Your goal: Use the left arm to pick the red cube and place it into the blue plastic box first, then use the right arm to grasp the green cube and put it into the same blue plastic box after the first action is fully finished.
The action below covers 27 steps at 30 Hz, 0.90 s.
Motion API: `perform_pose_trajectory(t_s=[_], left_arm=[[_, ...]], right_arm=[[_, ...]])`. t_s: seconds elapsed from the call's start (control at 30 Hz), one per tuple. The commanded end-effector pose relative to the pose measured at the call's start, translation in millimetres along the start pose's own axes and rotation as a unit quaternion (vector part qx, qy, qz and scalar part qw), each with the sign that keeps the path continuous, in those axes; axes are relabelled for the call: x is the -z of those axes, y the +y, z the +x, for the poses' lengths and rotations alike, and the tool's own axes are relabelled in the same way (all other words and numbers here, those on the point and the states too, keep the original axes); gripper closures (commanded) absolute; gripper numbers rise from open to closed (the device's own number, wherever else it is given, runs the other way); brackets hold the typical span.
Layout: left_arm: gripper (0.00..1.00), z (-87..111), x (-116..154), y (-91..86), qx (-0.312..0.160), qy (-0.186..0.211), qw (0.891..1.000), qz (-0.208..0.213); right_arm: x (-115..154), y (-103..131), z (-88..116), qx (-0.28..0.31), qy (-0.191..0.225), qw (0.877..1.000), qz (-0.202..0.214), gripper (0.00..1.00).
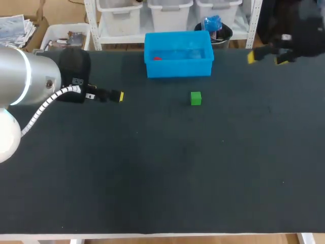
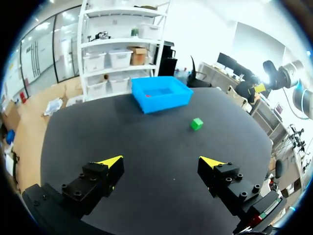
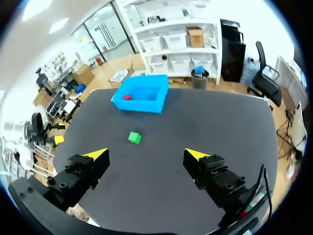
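Head view, upper middle of the frame: blue plastic box (image 1: 179, 53) at the far edge of the desk (image 1: 152, 178), red cube (image 1: 157, 58) lying inside it toward its left end, so first step judged done. Just below the box's lower right corner, apart from it, on bare desk: green cube (image 1: 196, 98). At upper right, right gripper (image 1: 266, 59) with yellow tips spread and nothing between them; green cube down and to the left of it. At middle left, left gripper (image 1: 118, 96) roughly level with the cube and about as near, though the task gives this cube to the right arm. Left wrist view: left gripper (image 2: 162, 162) wide open and empty, green cube (image 2: 196, 124) ahead and off toward the right-hand finger, box (image 2: 161, 93) farther ahead with a speck of red in it. Right wrist view: right gripper (image 3: 146, 154) open and empty, fingers well apart; green cube (image 3: 134, 137) ahead and almost centred between them, a shade toward the left-hand finger, well apart from both; box (image 3: 141, 93) beyond it on nearly the same line, red cube (image 3: 127, 97) inside. No long axis to a cube; faces turned a little against the finger line, so probably a small wrist twist needed, then a reach forward and down over it.
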<state>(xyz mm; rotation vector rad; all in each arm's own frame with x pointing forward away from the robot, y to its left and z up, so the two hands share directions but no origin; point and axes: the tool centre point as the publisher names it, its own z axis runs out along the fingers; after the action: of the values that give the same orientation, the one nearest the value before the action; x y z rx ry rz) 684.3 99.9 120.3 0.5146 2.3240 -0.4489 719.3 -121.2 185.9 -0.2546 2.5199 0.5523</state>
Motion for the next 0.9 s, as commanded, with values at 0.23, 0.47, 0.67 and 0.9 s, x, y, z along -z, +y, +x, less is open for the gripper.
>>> perform_pose_trajectory(t_s=[0.23, 0.47, 0.67, 0.9], left_arm=[[0.00, 0.1, 0, 2.1, -0.001, 0.000, 1.000, 0.005], [0.00, 0.1, 0, 2.1, -0.001, 0.000, 1.000, 0.005], [0.00, 0.1, 0, 2.1, -0.001, 0.000, 1.000, 0.005], [0.00, 0.1, 0, 2.1, -0.001, 0.000, 1.000, 0.005]], right_arm=[[-49, 53, -7, -0.055, 0.030, 0.973, 0.221, 0.00], [-73, 60, 2, -0.059, 0.052, 0.953, 0.293, 0.00], [-83, 66, 5, -0.036, 0.063, 0.955, 0.289, 0.00], [-83, 66, 5, -0.036, 0.063, 0.955, 0.289, 0.00]])
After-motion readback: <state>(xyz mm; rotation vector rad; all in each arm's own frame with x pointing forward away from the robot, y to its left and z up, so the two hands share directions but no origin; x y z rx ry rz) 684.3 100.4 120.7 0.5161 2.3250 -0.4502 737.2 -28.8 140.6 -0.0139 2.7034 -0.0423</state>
